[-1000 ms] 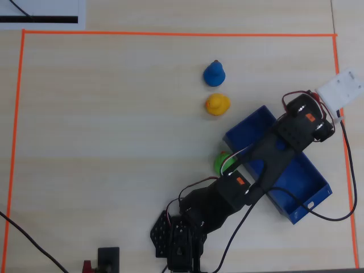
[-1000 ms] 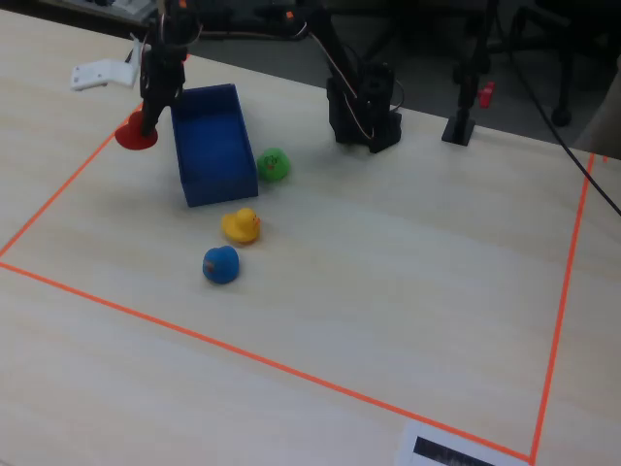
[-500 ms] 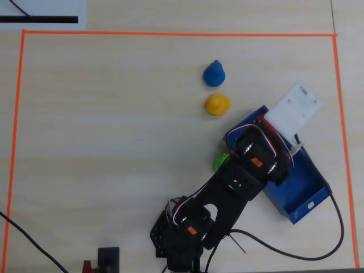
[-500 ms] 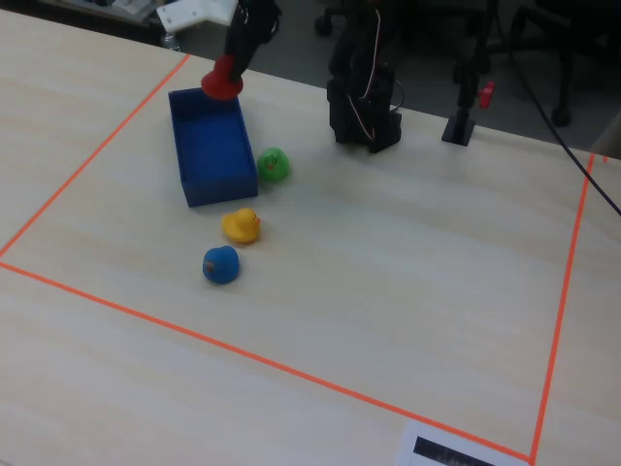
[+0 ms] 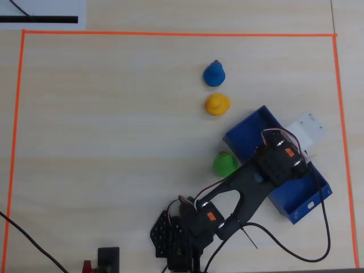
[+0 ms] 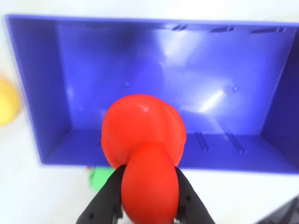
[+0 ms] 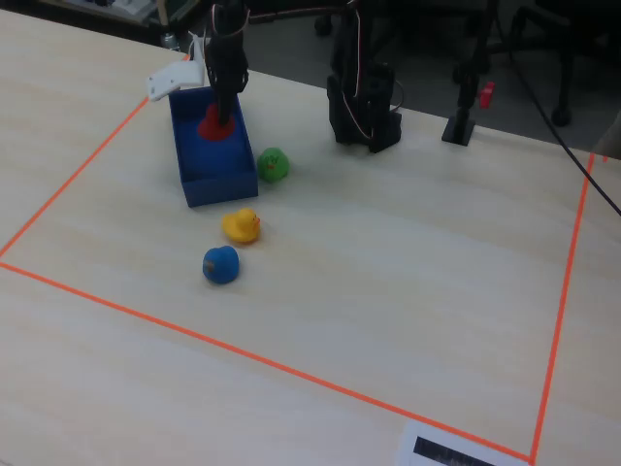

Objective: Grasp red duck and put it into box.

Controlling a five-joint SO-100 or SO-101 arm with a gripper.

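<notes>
In the wrist view the gripper (image 6: 148, 205) is clenched on the red duck (image 6: 144, 140), which hangs directly over the open blue box (image 6: 46, 88); the box floor lies straight beyond the claw.

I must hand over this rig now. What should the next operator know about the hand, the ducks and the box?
Hand: shut on the red duck, held above the box.
Box: nothing else seen inside.
Blue duck, yellow duck and green duck sit on the table outside the box.
Done: red duck grasped and carried over the box.
Left: open the hand so that the duck drops in, then pull the arm back.
</notes>
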